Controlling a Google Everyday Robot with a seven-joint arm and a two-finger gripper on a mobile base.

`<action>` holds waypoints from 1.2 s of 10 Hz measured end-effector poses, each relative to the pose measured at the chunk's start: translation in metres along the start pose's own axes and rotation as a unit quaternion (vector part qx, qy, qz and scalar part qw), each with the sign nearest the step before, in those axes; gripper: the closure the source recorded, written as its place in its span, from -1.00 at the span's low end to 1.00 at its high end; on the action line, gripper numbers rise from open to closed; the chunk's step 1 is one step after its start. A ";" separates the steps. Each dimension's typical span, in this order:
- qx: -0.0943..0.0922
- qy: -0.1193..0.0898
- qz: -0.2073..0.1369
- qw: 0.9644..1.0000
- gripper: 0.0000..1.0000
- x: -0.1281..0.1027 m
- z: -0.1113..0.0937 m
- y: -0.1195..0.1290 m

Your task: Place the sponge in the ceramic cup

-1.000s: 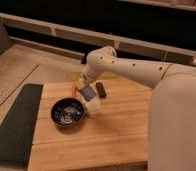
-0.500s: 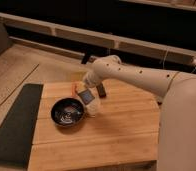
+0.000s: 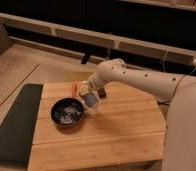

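Hovering above ceramic cup (image 3: 92,111), jaws (shut) apparently hold sponge (image 3: 90,98).

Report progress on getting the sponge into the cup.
Done: the sponge is picked up, shut in the gripper. In hand: it hangs right over the cup, beside the bowl. Left: lower and drop it in.

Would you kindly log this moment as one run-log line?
gripper: shut on sponge | where: just above ceramic cup, beside black bowl | sponge: not yet released
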 end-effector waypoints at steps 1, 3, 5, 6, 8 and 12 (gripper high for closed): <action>-0.003 0.000 0.000 1.000 1.00 0.001 0.002 0.001; -0.010 -0.003 0.000 1.000 1.00 0.002 0.006 0.002; -0.014 -0.003 0.003 1.000 0.95 0.004 0.009 0.002; -0.015 -0.003 0.004 1.000 0.84 0.005 0.008 0.001; -0.019 0.000 0.010 1.000 0.36 0.012 0.009 0.001; -0.022 0.007 0.018 1.000 -0.47 0.023 0.009 -0.001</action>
